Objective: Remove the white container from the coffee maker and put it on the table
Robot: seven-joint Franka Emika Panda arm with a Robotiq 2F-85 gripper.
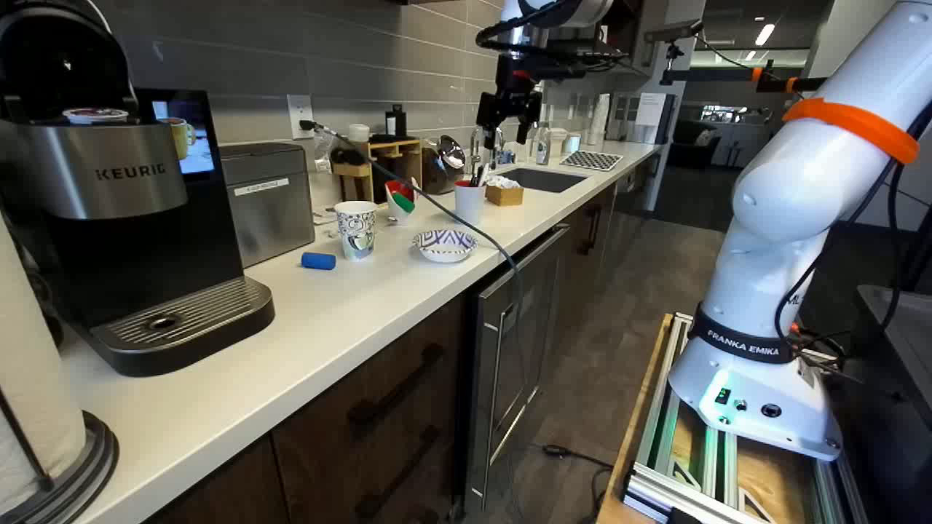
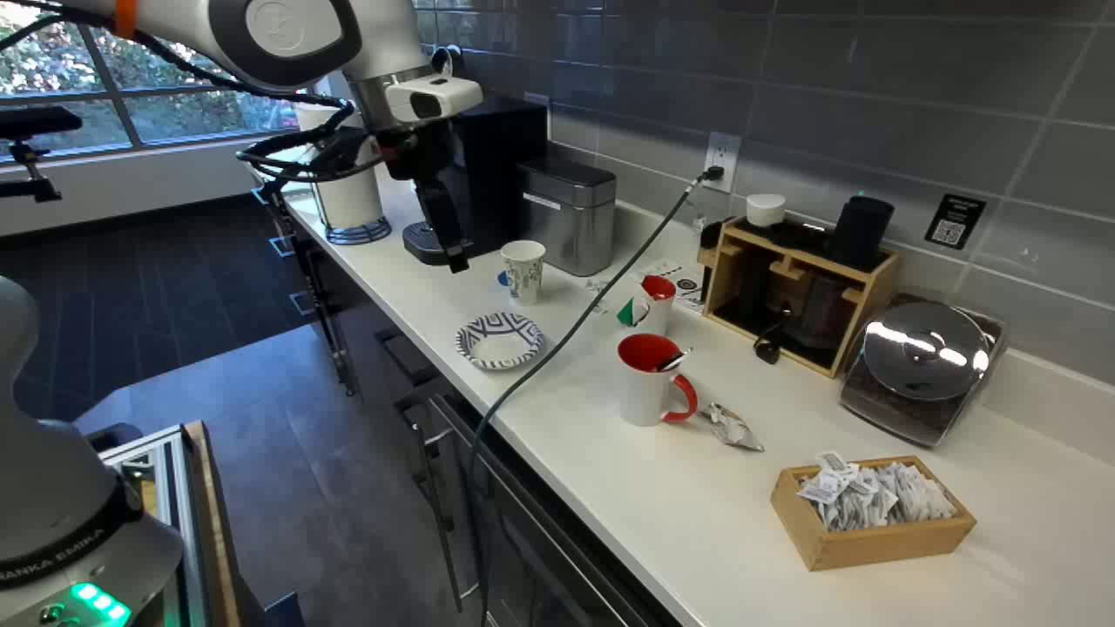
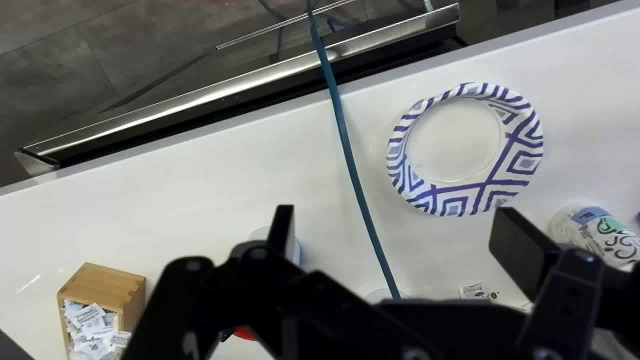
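Fingers [image 3: 524,250], spread and empty, hang over the desk [image 3: 195,200]; the coffee maker [image 1: 138,171] stands lid-up, presumably so the white container [image 1: 95,115] can be lifted out.

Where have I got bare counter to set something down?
Two bare patches on the countertop: one between the Keurig coffee maker, the blue cylinder, the paper bowl and the front edge; another between the cable, the red-handled mug, the wooden packet box and the front edge. It's crowded farther back, among the paper cup, steel box and wooden organizer.
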